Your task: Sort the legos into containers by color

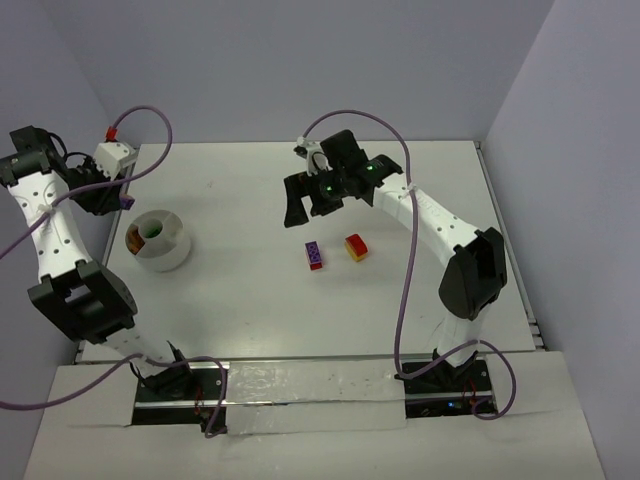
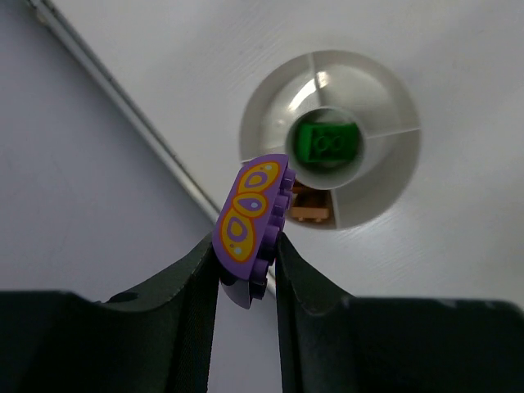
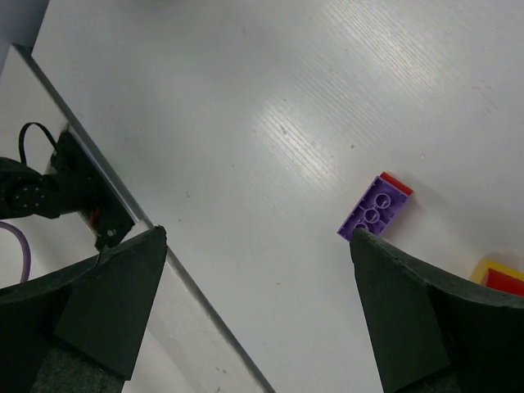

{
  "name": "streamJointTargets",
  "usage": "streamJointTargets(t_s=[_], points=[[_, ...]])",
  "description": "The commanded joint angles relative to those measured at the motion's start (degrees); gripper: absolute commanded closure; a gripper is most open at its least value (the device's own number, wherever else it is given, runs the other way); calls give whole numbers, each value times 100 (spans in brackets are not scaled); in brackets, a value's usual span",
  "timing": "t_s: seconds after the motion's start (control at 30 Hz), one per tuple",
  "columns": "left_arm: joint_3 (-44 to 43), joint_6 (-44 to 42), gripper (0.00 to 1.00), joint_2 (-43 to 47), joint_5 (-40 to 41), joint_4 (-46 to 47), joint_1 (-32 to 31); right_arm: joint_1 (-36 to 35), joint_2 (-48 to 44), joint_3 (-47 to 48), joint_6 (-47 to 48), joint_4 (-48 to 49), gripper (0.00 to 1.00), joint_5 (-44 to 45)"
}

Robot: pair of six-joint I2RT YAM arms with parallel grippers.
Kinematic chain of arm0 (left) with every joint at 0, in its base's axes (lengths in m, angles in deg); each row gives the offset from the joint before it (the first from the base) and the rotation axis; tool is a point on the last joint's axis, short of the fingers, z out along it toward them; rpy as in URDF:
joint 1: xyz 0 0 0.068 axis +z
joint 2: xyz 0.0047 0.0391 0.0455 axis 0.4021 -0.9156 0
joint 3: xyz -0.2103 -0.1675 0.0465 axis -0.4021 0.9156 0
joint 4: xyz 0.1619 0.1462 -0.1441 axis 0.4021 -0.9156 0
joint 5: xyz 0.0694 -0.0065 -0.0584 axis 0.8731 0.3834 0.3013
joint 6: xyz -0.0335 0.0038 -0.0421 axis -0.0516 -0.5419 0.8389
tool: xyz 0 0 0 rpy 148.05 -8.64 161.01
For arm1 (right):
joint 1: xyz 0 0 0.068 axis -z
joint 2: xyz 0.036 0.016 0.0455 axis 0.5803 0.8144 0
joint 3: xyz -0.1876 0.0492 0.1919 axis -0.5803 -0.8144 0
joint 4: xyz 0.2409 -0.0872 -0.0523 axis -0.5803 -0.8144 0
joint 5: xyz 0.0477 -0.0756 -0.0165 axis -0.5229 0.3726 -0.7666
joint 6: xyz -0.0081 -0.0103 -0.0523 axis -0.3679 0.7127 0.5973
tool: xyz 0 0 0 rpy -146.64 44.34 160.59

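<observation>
Purple brick (image 2: pixel 250 213): found pinched by left gripper (image 2: pixel 246 246) fingers at ten o'clock of tub (image 2: pixel 368 82), presumably pending drop-in; found right gripper (image 3: pixel 258 237) spread wide, empty

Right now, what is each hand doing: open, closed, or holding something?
Left hand: closed on a purple lego with a butterfly print.
Right hand: open, holding nothing.

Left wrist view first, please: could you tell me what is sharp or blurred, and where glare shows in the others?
Left wrist: the purple printed plastic brick is sharp, the round white plastic tub behind it slightly soft; right wrist: a bright sheen streaks the white table; top external: even light, faint shadows.
</observation>
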Motion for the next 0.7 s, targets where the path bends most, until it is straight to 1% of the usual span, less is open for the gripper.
streamJointTargets(t_s=[0.0,0.07,0.13,0.23,0.37,0.53,0.67], points=[[-139,-565,100,-153,629,583,20,75,11,163,200,-165,0,20],[-230,-717,100,-283,668,563,20,90,79,193,215,-202,0,-26],[-528,-883,99,-593,638,321,19,101,121,229,226,-230,0,-72],[-703,-890,99,-820,617,284,24,109,127,246,243,-242,0,-99],[-612,-978,96,-1009,582,398,-47,109,127,264,265,-242,0,-99],[-520,-1060,97,-1206,503,305,-195,109,145,278,273,-268,0,-26],[-360,-1059,96,-1290,555,385,-365,107,162,246,287,-268,0,-40]])
